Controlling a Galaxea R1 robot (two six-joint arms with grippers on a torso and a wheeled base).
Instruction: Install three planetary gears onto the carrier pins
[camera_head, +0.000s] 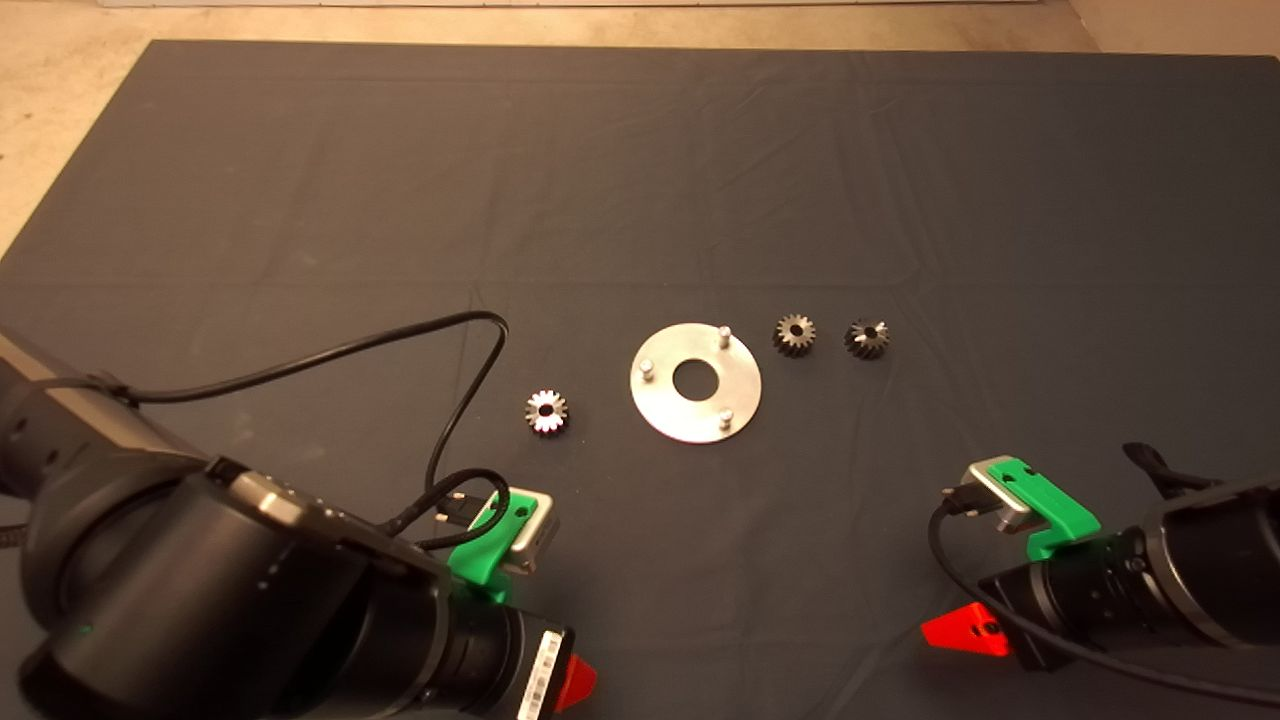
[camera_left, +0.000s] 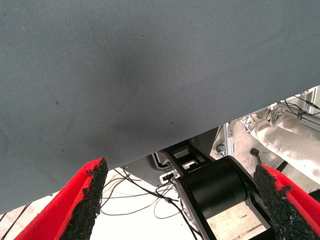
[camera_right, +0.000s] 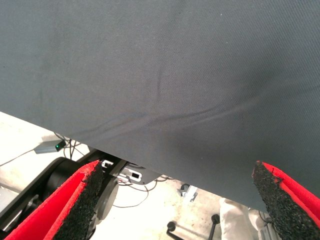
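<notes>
Dark mat (camera_head: 700, 180), creased cloth, covering the table top, with pale floor showing past its far and left edges. Item: my left arm, black, entering from the left and filling the lower left corner, a black cable (camera_head: 440, 400) looping from it across the mat. Item: my right arm, black, entering at the lower right edge. Item: my left gripper (camera_left: 180, 200), parked low over the near edge of the mat, red fingers (camera_left: 85, 200) spread wide apart with nothing between them; its wrist view shows bare mat and, beyond the edge, a black cylinder and loose wires on the floor. Item: my right gripper (camera_right: 177, 200), parked likewise at the near edge on the other side, fingers (camera_right: 80, 200) spread wide, holding nothing. Item: one flat round silver disc (camera_head: 696, 383) with a centre hole, lying at mid-mat between the two arms. Item: three planetary gears, all lying on the mat off the disc, one (camera_head: 546, 411) to its left, near the cable, and two just to its right, the nearer (camera_head: 794, 334) and the farther (camera_head: 867, 338) side by side but apart. Item: three carrier pins (camera_head: 725, 332), upright near the disc's rim, all bare.
</notes>
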